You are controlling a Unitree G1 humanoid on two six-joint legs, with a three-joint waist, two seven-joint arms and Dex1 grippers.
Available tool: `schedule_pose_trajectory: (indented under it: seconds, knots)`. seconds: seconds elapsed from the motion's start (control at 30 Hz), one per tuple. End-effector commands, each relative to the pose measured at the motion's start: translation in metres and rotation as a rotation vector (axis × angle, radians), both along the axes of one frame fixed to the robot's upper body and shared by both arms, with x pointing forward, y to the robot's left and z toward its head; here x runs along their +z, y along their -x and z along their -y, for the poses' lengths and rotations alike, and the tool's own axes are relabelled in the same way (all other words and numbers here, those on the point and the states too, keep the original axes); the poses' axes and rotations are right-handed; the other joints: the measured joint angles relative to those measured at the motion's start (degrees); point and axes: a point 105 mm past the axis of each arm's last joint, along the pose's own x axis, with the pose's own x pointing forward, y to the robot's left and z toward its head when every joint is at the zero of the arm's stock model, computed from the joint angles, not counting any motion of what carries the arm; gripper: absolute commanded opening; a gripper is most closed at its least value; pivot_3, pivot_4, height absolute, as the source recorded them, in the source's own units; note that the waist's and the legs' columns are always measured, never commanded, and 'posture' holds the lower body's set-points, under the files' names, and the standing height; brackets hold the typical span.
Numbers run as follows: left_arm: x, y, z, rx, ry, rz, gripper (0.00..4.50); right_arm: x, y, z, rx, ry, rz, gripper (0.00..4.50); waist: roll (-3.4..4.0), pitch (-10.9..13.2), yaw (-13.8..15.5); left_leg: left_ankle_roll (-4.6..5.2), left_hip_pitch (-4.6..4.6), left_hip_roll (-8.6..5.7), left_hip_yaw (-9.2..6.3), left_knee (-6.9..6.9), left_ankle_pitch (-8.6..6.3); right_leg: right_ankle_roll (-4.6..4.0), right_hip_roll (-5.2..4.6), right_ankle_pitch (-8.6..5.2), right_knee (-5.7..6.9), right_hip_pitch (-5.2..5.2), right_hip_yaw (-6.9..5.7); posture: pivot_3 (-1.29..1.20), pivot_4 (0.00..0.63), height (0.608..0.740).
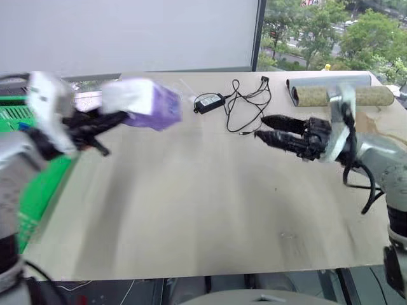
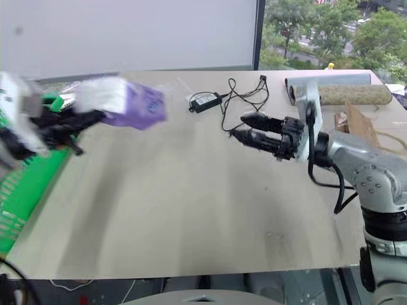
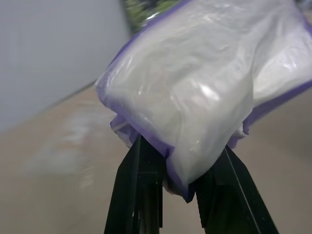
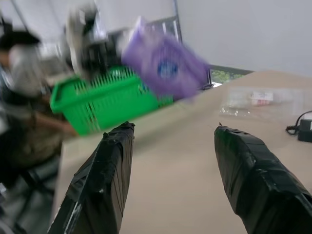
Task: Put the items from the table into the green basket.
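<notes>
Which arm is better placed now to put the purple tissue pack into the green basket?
Left. The left gripper already holds the tissue pack near the green basket; the right gripper is open, empty and further away.

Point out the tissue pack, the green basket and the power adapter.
tissue pack (image 1: 149,103), left eye view, purple side face.
green basket (image 4: 97,100), right wrist view, slotted side wall.
power adapter (image 1: 207,101), left eye view, black body.

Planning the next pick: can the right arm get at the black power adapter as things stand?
Probably yes. The right gripper is open and empty above the table, and the power adapter lies just beyond its fingertips with loops of its cable between. Its tangled cable beside it could snag.
</notes>
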Motion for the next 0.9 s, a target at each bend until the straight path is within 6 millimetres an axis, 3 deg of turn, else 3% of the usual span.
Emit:
schedule_pose_trajectory:
  seconds: [0.03, 0.2, 0.37, 0.47, 0.57, 0.63, 0.7, 0.77, 0.83, 0.9]
  knots:
    - [0.030, 0.018, -0.051, 0.230, -0.155, 0.064, 0.30, -0.002, 0.009, -0.002, 0.075, 0.122, 0.174, 2.83, 0.04, 0.01, 0.37, 0.00, 0.06, 0.00, 0.06, -0.02, 0.00, 0.00, -0.01, 0.00, 0.01, 0.00, -0.04, 0.04, 0.041, 0.740]
    - [0.059, 0.032, -0.114, 0.534, -0.240, 0.137, 0.30, 0.004, 0.008, -0.004, 0.118, 0.092, 0.195, 2.83, -0.04, 0.03, 1.67, 0.00, 0.10, 0.02, 0.06, -0.07, 0.00, -0.02, 0.00, 0.00, 0.03, 0.00, -0.13, 0.05, 0.043, 0.740]
    - [0.038, 0.031, -0.142, 0.618, -0.297, 0.055, 0.30, 0.004, 0.007, -0.009, 0.126, 0.085, 0.205, 2.83, -0.05, 0.03, 2.74, -0.01, 0.04, 0.03, 0.11, -0.08, 0.00, -0.02, -0.14, 0.01, 0.01, -0.02, -0.14, 0.04, 0.041, 0.740]
    - [0.021, 0.029, -0.155, 0.657, -0.254, 0.051, 1.67, 0.003, 0.007, -0.010, 0.118, 0.081, 0.208, 2.89, -0.06, 0.02, 3.06, -0.01, 0.01, 0.04, 0.08, -0.08, 0.00, -0.03, -0.17, 0.01, 0.00, -0.04, -0.17, 0.02, 0.037, 0.740]
    - [0.017, 0.025, -0.161, 0.688, -0.187, 0.114, 3.11, 0.003, 0.006, -0.007, 0.099, 0.082, 0.204, 2.89, -0.16, -0.04, 3.08, -0.01, 0.01, 0.04, 0.06, -0.08, 0.00, -0.04, -0.39, 0.02, 0.03, -0.04, -0.13, 0.02, 0.037, 0.740]
    - [0.016, 0.022, -0.161, 0.696, -0.151, 0.147, 3.79, 0.000, 0.005, -0.003, 0.083, 0.089, 0.194, 2.89, -0.32, -0.13, 3.05, -0.01, -0.01, 0.05, 0.01, -0.08, 0.00, -0.04, -0.49, 0.02, 0.03, -0.04, -0.12, 0.01, 0.039, 0.740]
    - [0.015, 0.015, -0.145, 0.611, -0.060, 0.203, 3.79, -0.006, 0.004, 0.002, 0.059, 0.100, 0.174, 2.89, -0.45, -0.22, 3.06, -0.01, -0.01, 0.03, -0.01, -0.08, -0.01, -0.04, -0.55, 0.02, 0.03, -0.03, -0.13, 0.01, 0.041, 0.740]
    - [0.003, 0.008, -0.110, 0.437, 0.088, 0.195, 3.79, -0.015, 0.002, 0.009, 0.023, 0.107, 0.148, 2.89, -0.47, -0.25, 3.12, -0.02, -0.03, -0.02, -0.03, -0.08, -0.01, -0.04, -0.67, 0.03, 0.03, -0.03, -0.14, 0.01, 0.044, 0.740]
    - [-0.035, 0.008, -0.052, 0.176, 0.167, 0.049, 3.79, -0.027, -0.005, 0.020, -0.055, 0.101, 0.111, 2.89, -0.50, -0.32, 2.95, -0.02, -0.08, -0.06, -0.04, -0.06, -0.01, -0.02, -0.79, 0.04, 0.04, -0.02, -0.17, 0.00, 0.046, 0.740]
    - [-0.084, 0.017, 0.004, -0.002, 0.245, -0.138, 3.79, -0.052, -0.013, 0.035, -0.154, 0.151, 0.097, 2.89, -0.46, -0.63, 2.78, -0.01, -0.09, -0.09, 0.01, -0.06, -0.03, -0.01, -0.93, 0.04, 0.01, -0.02, -0.10, 0.00, 0.051, 0.740]
